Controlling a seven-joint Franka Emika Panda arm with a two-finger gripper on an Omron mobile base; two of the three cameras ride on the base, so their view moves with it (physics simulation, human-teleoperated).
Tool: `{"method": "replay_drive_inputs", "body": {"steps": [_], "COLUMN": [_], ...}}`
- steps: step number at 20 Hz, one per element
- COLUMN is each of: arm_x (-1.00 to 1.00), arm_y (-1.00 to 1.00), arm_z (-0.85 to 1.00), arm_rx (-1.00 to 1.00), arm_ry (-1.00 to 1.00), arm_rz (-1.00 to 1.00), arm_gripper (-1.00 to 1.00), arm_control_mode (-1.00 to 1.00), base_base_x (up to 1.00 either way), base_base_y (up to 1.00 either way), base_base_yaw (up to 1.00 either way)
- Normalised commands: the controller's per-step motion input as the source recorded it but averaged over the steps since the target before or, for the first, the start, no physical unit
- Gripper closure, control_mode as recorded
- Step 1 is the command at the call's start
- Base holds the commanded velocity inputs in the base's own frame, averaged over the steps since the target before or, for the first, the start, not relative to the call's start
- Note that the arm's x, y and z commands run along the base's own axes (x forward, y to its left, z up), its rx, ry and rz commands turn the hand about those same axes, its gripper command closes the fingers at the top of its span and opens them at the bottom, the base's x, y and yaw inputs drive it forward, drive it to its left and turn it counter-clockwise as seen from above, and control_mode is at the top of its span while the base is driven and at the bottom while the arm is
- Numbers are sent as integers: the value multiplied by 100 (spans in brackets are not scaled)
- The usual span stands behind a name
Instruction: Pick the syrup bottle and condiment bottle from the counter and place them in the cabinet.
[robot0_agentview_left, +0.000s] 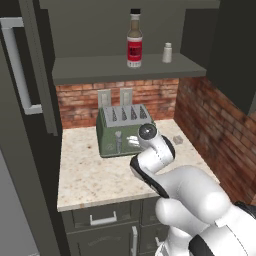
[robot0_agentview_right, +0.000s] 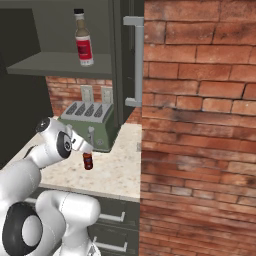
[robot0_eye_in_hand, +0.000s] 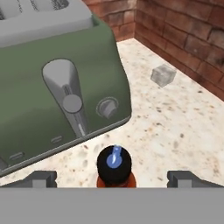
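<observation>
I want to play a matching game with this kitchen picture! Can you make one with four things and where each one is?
Things:
1. tall bottle
2. toaster
3. small bottle
4. shaker

Places:
A. on the counter, against the brick wall
B. cabinet shelf, right end
C. on the counter, between the open gripper fingertips
D. cabinet shelf, middle, red label

Pairs: 1-D, 2-A, 3-C, 4-B
</observation>
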Motion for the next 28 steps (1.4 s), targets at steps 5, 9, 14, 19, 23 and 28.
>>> {"method": "replay_drive_inputs", "body": {"steps": [5, 9, 14, 19, 23, 28], "arm_x": [3, 4, 1, 1, 5, 13], "arm_y": [-12, -11, -2, 0, 0, 0], "arm_z": [-12, -8, -14, -12, -2, 0], "arm_rx": [1, 0, 0, 0, 0, 0], "arm_ry": [0, 0, 1, 1, 0, 0], "arm_rz": [4, 4, 3, 3, 4, 7], "arm_gripper": [-100, -100, -100, -100, -100, -100], "arm_control_mode": [-100, -100, -100, -100, -100, -100], "base_base_x": [0, 0, 0, 0, 0, 0], "base_base_y": [0, 0, 0, 0, 0, 0], "base_base_yaw": [0, 0, 0, 0, 0, 0]}}
